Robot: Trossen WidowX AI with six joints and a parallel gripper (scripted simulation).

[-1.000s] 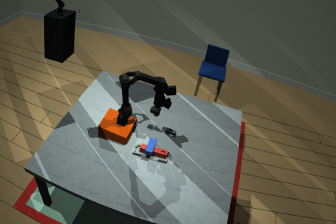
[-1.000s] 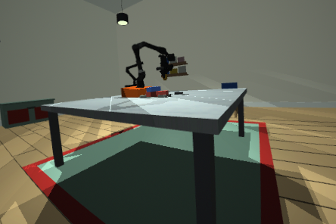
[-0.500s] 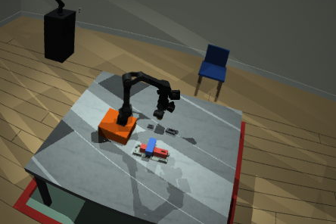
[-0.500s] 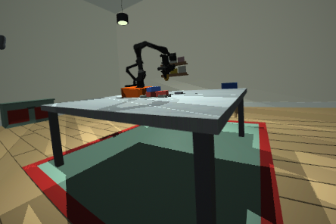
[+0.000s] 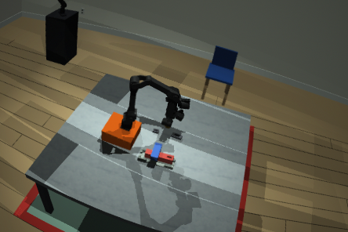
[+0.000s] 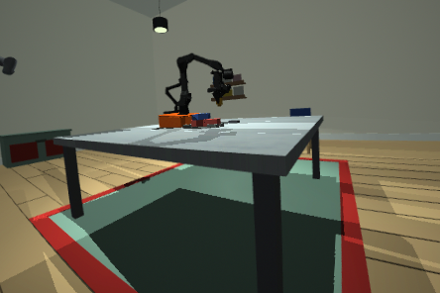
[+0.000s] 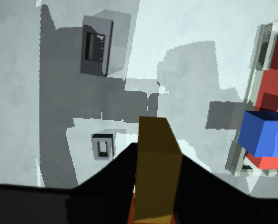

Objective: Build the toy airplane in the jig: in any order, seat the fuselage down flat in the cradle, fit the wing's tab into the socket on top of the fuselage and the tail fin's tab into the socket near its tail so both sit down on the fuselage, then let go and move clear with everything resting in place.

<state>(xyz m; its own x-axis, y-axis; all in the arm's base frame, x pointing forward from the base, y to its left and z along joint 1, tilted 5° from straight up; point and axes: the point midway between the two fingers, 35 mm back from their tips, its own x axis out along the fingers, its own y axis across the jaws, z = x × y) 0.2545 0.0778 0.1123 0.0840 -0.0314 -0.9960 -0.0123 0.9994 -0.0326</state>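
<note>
The red fuselage [image 5: 168,157] [image 6: 213,122] [image 7: 268,82] lies along the pale cradle [image 5: 141,157] [image 7: 236,159] and looks flat. The blue wing [image 5: 156,151] [image 6: 201,116] [image 7: 259,134] lies across the top of the fuselage; its tab is hidden. My gripper [image 5: 167,124] [image 6: 219,100] [image 7: 150,149] is shut on the yellow tail fin [image 6: 219,103] [image 7: 154,175]. It holds the fin high above the table, to the side of the cradle. The fin's lower end points down between the dark fingers in the wrist view. The tail socket cannot be made out clearly.
A larger grey holder [image 5: 177,135] [image 7: 90,68] and a smaller grey holder [image 5: 156,131] [image 7: 95,146], both with openings, stand on the table [image 5: 212,188] [image 6: 238,146] beside the cradle. The orange arm base [image 5: 117,135] [image 6: 169,121] is close to the cradle's other side.
</note>
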